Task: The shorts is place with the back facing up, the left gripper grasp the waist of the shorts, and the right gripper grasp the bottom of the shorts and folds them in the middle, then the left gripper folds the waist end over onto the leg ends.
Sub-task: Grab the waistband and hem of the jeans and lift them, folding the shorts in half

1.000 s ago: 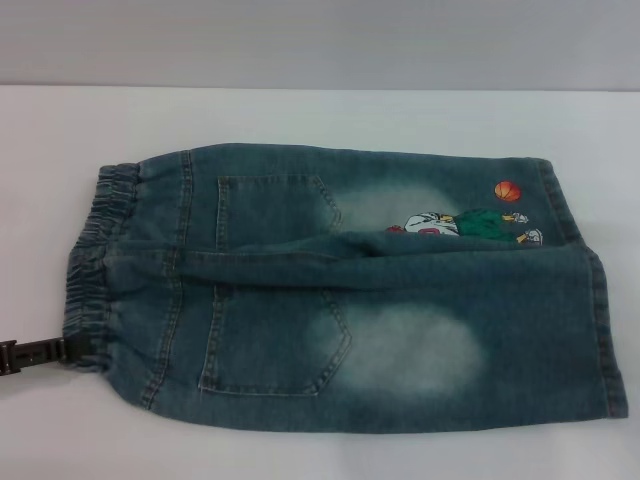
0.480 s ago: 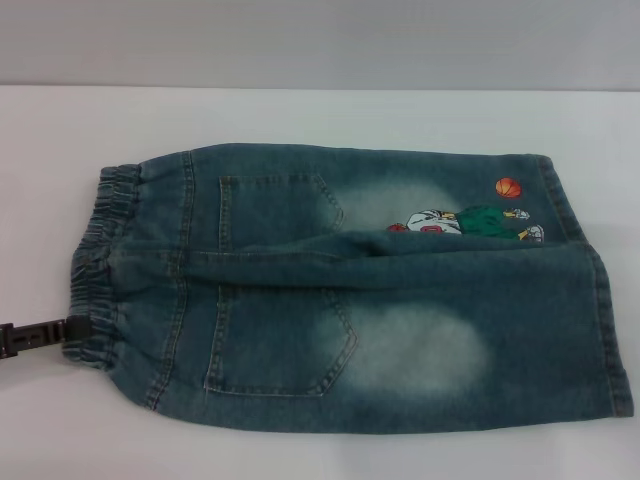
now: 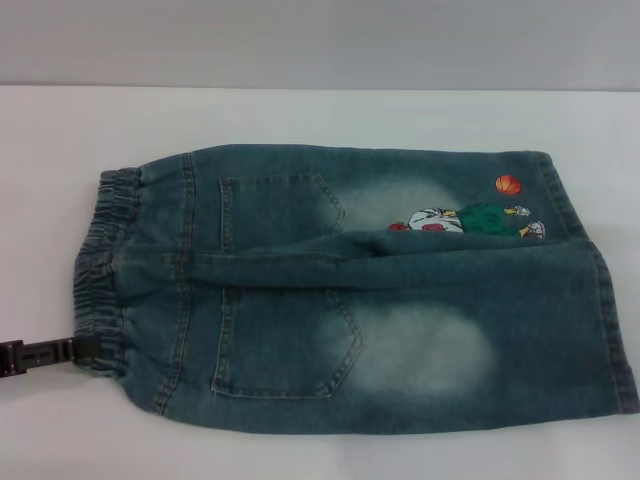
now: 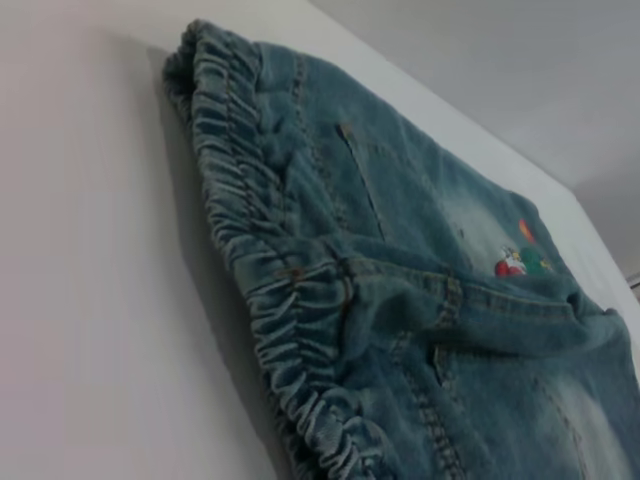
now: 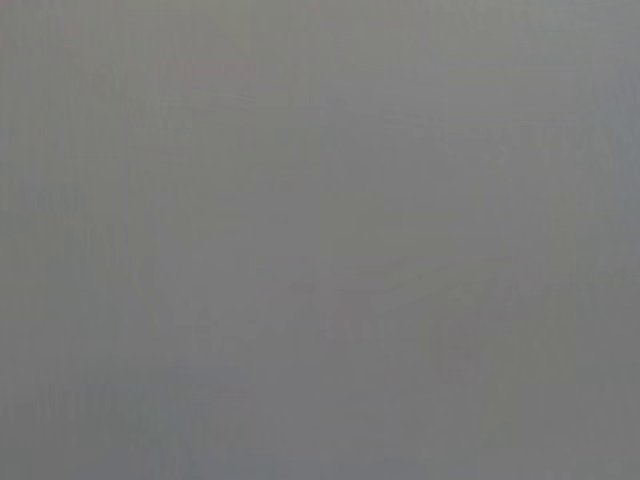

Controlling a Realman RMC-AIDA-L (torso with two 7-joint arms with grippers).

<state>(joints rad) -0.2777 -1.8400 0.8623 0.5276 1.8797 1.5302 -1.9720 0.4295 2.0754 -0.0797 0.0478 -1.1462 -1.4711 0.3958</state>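
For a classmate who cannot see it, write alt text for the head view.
Faded blue-green denim shorts lie flat, back pockets up, on a white table, their gathered elastic waistband toward the robot's left and the stitched leg hems toward its right. A black two-fingered left gripper reaches the waistband's near corner from the left edge.

Bare lab-like test bench: plain white table (image 3: 300, 115) against blank grey wall (image 3: 320, 40).
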